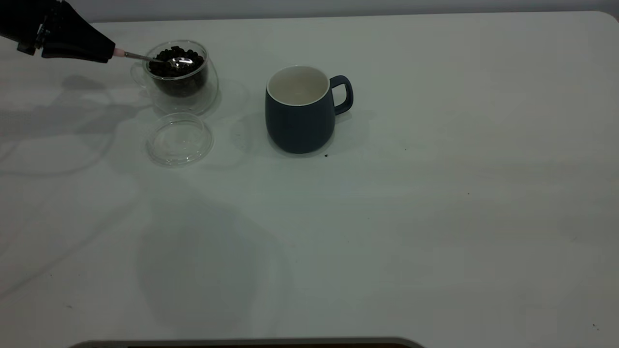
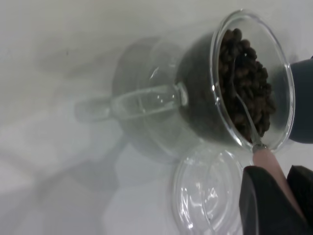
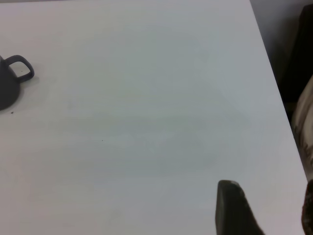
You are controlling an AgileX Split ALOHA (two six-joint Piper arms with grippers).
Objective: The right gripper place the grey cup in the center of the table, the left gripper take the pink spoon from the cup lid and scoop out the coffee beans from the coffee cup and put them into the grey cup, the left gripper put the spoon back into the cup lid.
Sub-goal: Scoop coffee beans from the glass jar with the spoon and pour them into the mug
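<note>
My left gripper (image 1: 109,52) is at the table's far left, shut on the pink spoon's handle (image 1: 118,52). The spoon's metal bowl (image 1: 183,61) rests on the coffee beans (image 1: 169,54) inside the clear glass coffee cup (image 1: 180,77). The left wrist view shows the gripper (image 2: 276,172), the spoon (image 2: 268,161), the beans (image 2: 244,78) and the cup (image 2: 195,98). The glass cup lid (image 1: 180,139) lies empty just in front of the coffee cup and also shows in the left wrist view (image 2: 205,191). The grey cup (image 1: 300,108) stands upright and empty near the table's middle, handle to the right. My right gripper (image 3: 269,188) is open and empty, away from the grey cup (image 3: 7,83).
The white table (image 1: 435,217) has a few dark specks, one by the grey cup's base (image 1: 326,155). Its right edge (image 3: 274,73) runs near my right gripper, with dark things beyond it.
</note>
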